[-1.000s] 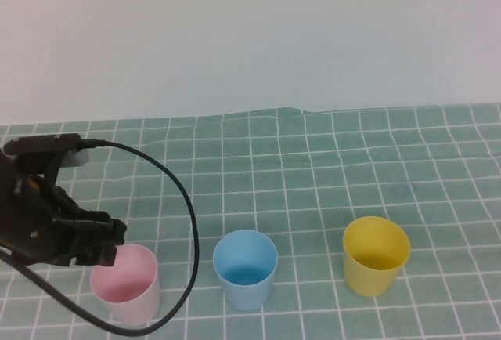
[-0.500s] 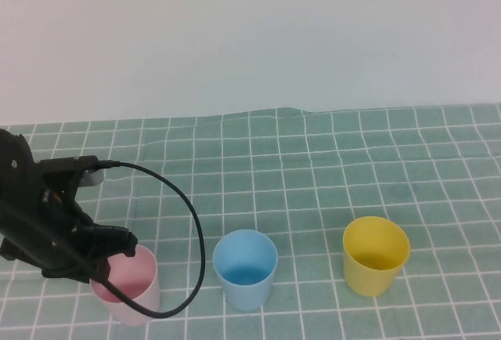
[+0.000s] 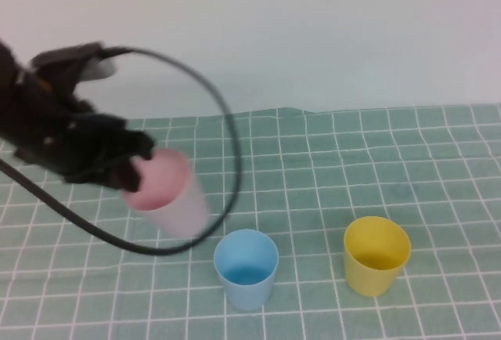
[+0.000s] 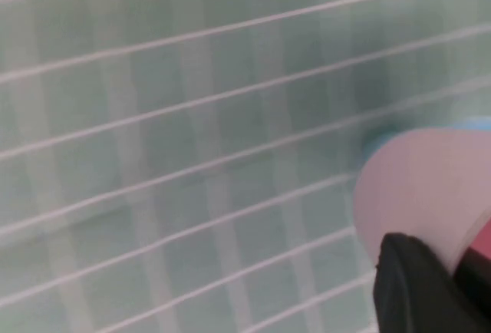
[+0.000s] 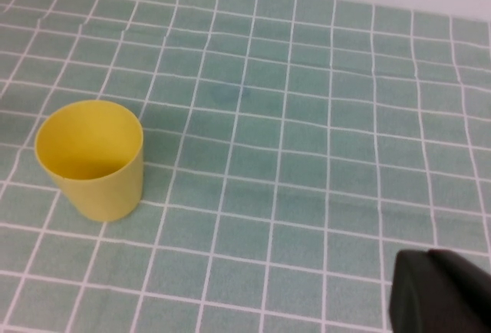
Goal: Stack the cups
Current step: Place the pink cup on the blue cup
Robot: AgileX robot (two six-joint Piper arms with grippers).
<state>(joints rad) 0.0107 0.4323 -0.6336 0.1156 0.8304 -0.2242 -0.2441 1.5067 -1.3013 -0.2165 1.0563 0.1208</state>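
My left gripper (image 3: 135, 169) is shut on the rim of the pale pink cup (image 3: 170, 193) and holds it tilted in the air, up and left of the light blue cup (image 3: 246, 268). The blue cup stands upright near the front middle of the cloth. To its right stands the yellow cup (image 3: 376, 255), also upright. In the left wrist view the pink cup (image 4: 422, 191) fills the corner beside a dark finger (image 4: 418, 291). The right wrist view shows the yellow cup (image 5: 92, 158) far from my right gripper (image 5: 441, 291), which is shut and holds nothing.
A green cloth with a white grid (image 3: 329, 168) covers the table, wrinkled along its far edge. A black cable (image 3: 227, 128) loops from the left arm over the cloth. A plain pale wall stands behind.
My left gripper shut on the pink cup's rim and lifted it off the cloth, up and to the right toward the blue cup. The other cups have not moved.
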